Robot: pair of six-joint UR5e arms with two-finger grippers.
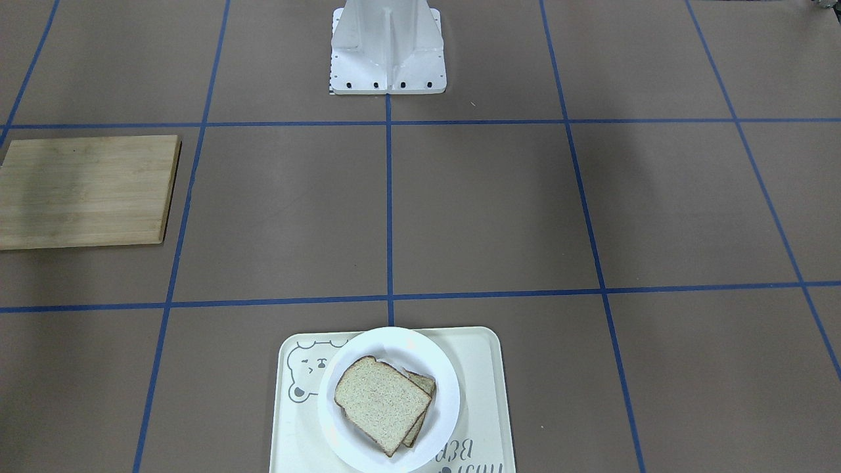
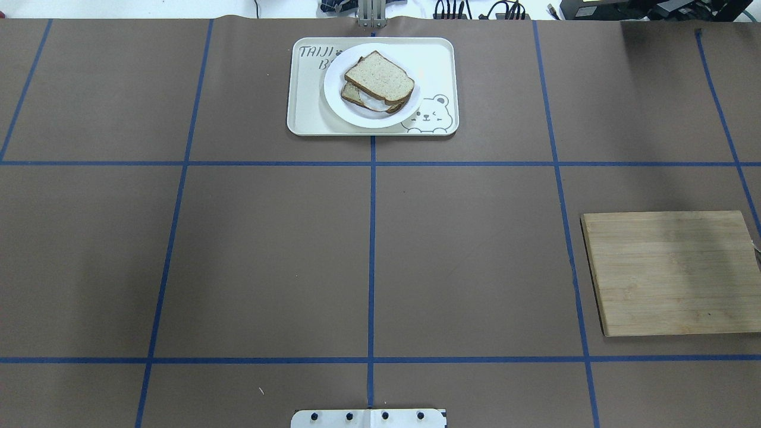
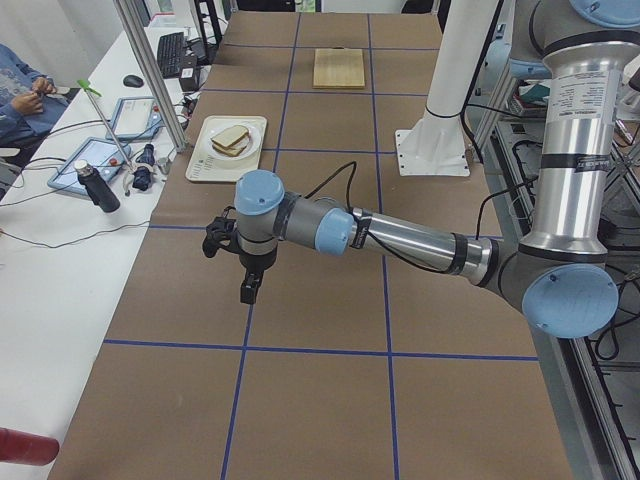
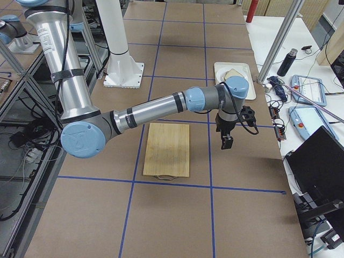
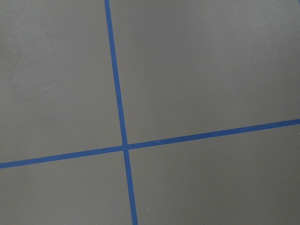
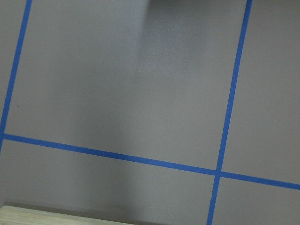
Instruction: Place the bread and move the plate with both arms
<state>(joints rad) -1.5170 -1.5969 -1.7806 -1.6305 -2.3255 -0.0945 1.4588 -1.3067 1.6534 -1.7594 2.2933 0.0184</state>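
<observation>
The plain bread (image 2: 379,77) lies on top of a second slice with fried egg (image 2: 364,102) on the round white plate (image 2: 368,120). The plate sits on the cream bear tray (image 2: 437,65) at the table's far middle. The bread (image 1: 381,402), plate (image 1: 394,341) and tray (image 1: 486,394) also show in the front-facing view. My left gripper (image 3: 247,290) hangs above bare table, well short of the tray (image 3: 205,165). My right gripper (image 4: 226,142) hangs above the table beside the wooden board. Both grippers show only in the side views, so I cannot tell whether they are open or shut.
A wooden cutting board (image 2: 672,270) lies on the robot's right side. The white robot base (image 1: 387,52) stands at the near middle edge. A side table with bottles (image 3: 100,185) and devices and a seated person (image 3: 20,90) runs along the far edge.
</observation>
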